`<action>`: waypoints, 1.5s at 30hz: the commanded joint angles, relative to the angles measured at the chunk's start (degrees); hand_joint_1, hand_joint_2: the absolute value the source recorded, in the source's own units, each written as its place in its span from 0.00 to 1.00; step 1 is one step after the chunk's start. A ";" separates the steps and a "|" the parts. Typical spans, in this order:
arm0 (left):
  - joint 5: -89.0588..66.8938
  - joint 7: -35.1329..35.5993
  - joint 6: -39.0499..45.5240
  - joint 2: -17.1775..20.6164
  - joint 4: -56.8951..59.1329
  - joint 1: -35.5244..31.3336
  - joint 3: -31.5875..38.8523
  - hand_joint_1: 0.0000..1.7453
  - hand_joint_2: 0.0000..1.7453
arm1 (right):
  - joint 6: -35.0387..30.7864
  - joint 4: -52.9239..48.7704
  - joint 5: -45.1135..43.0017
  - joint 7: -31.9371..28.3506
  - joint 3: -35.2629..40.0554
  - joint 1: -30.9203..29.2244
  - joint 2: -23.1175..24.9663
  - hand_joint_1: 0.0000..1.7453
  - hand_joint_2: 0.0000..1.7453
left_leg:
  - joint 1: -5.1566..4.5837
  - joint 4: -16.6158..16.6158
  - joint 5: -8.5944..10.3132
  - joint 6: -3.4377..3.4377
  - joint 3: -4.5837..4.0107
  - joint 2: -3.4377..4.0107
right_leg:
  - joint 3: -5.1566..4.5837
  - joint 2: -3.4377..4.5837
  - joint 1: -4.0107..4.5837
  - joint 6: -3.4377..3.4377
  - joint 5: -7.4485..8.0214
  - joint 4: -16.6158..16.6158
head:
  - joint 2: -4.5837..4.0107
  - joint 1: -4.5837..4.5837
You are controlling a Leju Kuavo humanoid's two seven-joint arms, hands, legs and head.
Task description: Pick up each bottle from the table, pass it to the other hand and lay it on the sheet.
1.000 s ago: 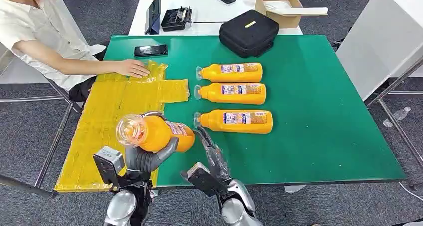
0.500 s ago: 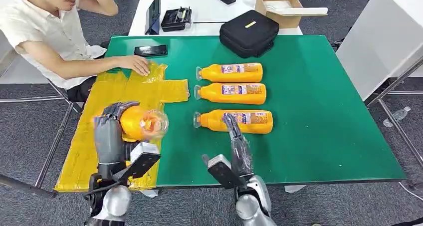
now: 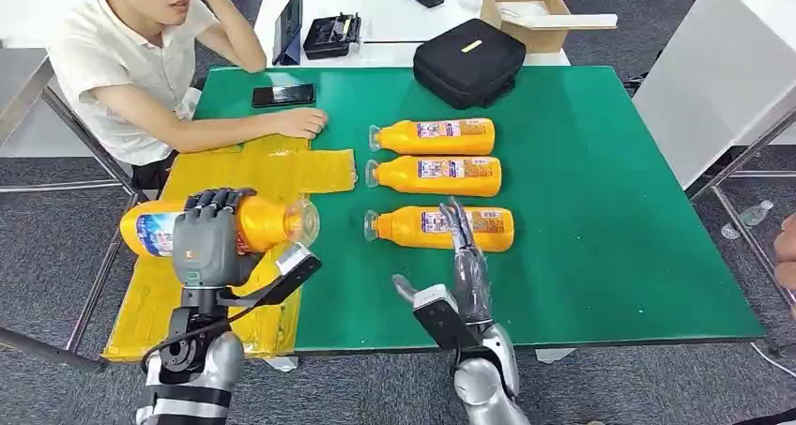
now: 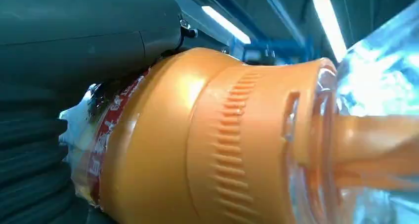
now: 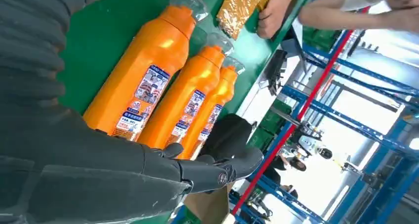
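Green worktop [image 3: 601, 256] is your landmark: yellow sheet [image 3: 235, 176] covers its left side, near edge to about mid-depth. Left hand [image 3: 208, 242] holds an orange bottle [image 3: 253, 223] lying sideways in the air over the sheet's near part, fingers [image 3: 214, 200] wrapped across the body, clear cap pointing toward the worktop's middle. From the left wrist camera you get the bottle's [image 4: 207, 145] ribbed shoulder and clear cap close up. Right hand [image 3: 465, 270] is above the worktop's near-centre, fingers straight and apart, grasping nothing, their tips over the nearest lying bottle [image 3: 441, 228]; they don't touch it. Two more orange bottles, middle bottle [image 3: 436, 175] and far bottle [image 3: 434, 136], lie parallel further back in one row, caps toward the sheet. A seated person rests a hand [image 3: 302, 122] at the sheet's far edge. Black phone [image 3: 283, 95] sits on the worktop's far-left part, black bag [image 3: 467, 61] at its far edge.
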 commanded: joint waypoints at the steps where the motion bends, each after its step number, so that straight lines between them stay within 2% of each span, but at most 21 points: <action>1: -1.59 1.50 -2.84 5.51 23.37 -8.00 1.25 1.00 1.00 | 0.29 5.14 -1.35 -1.92 -3.21 -2.19 -0.52 0.00 1.00 | 0.01 -0.15 0.03 -0.01 0.27 0.02 | 0.28 -0.06 0.05 -0.18 0.02 -0.14 | 0.00 0.00; 8: -1.33 2.15 -4.45 5.15 23.95 -8.30 2.43 1.00 1.00 | 0.40 5.24 -1.54 -2.15 -3.59 -2.18 -0.35 0.00 1.00 | 0.03 -0.06 0.00 0.00 0.15 0.05 | 0.17 -0.02 0.06 -0.13 0.00 -0.07 | 0.00 0.00; 10: -1.59 3.84 -4.07 5.05 25.43 -8.74 3.62 1.00 1.00 | 0.44 5.20 -1.51 -2.23 -3.89 -2.15 -0.19 0.00 1.00 | 0.04 -0.08 -0.01 0.00 0.21 0.09 | 0.24 0.00 0.08 -0.18 0.00 -0.09 | 0.00 0.00; 14: -1.59 8.18 -3.04 6.45 27.28 -9.64 1.35 1.00 1.00 | 0.53 4.27 -1.42 -2.28 -4.28 -1.64 -0.06 0.00 1.00 | 0.04 -0.06 0.01 -0.01 0.14 0.05 | 0.18 -0.03 0.07 -0.17 0.00 -0.06 | 0.00 -0.02; 15: -1.59 8.69 -3.30 6.41 27.58 -9.89 1.58 0.96 1.00 | 0.58 4.30 -1.36 -2.29 -4.27 -1.58 -0.04 0.00 1.00 | 0.12 -0.11 -0.03 -0.02 0.38 0.13 | 0.44 -0.03 0.18 -0.36 -0.01 -0.16 | 0.00 0.00; 16: -1.59 9.05 -3.65 6.65 27.93 -10.18 1.29 0.83 1.00 | 0.61 4.42 -1.34 -2.29 -4.27 -1.57 -0.02 0.00 1.00 | 0.06 -0.06 0.01 -0.01 0.17 0.02 | 0.21 -0.06 0.10 -0.20 0.00 -0.07 | 0.00 -0.02; 17: -1.59 9.18 -3.88 6.42 28.22 -10.31 1.65 0.76 1.00 | 0.61 4.52 -1.35 -2.30 -4.32 -1.54 -0.01 0.00 1.00 | 0.09 -0.07 -0.01 -0.01 0.25 0.05 | 0.31 -0.07 0.14 -0.27 -0.01 -0.10 | 0.00 0.00; 18: -1.59 9.18 -3.88 6.42 28.22 -10.31 1.65 0.76 1.00 | 0.61 4.52 -1.35 -2.30 -4.32 -1.54 -0.01 0.00 1.00 | 0.04 -0.03 0.01 0.00 0.08 0.02 | 0.11 -0.03 0.06 -0.13 0.01 -0.04 | 0.00 -0.02; 19: -1.59 9.25 -4.07 6.31 28.52 -10.43 1.90 0.58 1.00 | 0.60 4.63 -1.39 -2.34 -4.37 -1.49 0.00 0.00 1.00 | 0.06 -0.04 -0.01 0.00 0.15 0.06 | 0.19 -0.02 0.10 -0.18 0.00 -0.07 | 0.00 0.00; 33: -1.59 9.25 -4.07 6.31 28.52 -10.43 1.90 0.58 1.00 | 0.60 4.63 -1.39 -2.34 -4.37 -1.49 0.00 0.00 1.00 | 0.07 -0.03 -0.01 0.00 0.14 0.06 | 0.19 -0.03 0.10 -0.18 -0.01 -0.07 | 0.00 0.00; 34: -1.59 9.25 -4.07 6.31 28.52 -10.43 1.90 0.54 1.00 | 0.60 4.63 -1.39 -2.34 -4.37 -1.49 0.00 0.00 1.00 | 0.06 -0.03 -0.01 0.00 0.12 0.05 | 0.16 -0.02 0.09 -0.15 0.00 -0.06 | 0.00 -0.02; 42: -1.59 9.32 -4.22 6.31 28.68 -10.43 1.86 0.54 1.00 | 0.60 4.64 -1.39 -2.34 -4.40 -1.50 0.01 0.00 1.00 | 0.03 -0.03 0.00 0.00 0.07 0.03 | 0.11 -0.02 0.06 -0.12 0.00 -0.04 | 0.00 0.00; 43: -1.59 9.32 -4.22 6.31 28.68 -10.43 1.86 0.54 1.00 | 0.60 4.64 -1.39 -2.34 -4.40 -1.50 0.01 0.00 1.00 | 0.11 -0.05 -0.06 0.00 0.31 0.11 | 0.38 -0.03 0.17 -0.30 -0.04 -0.13 | 0.00 0.00; 45: -1.59 9.32 -4.22 6.31 28.68 -10.43 1.86 0.54 1.00 | 0.60 4.64 -1.39 -2.34 -4.40 -1.50 0.01 0.00 1.00 | 0.04 -0.03 0.01 0.00 0.07 0.03 | 0.11 -0.02 0.06 -0.12 0.00 -0.04 | 0.00 0.00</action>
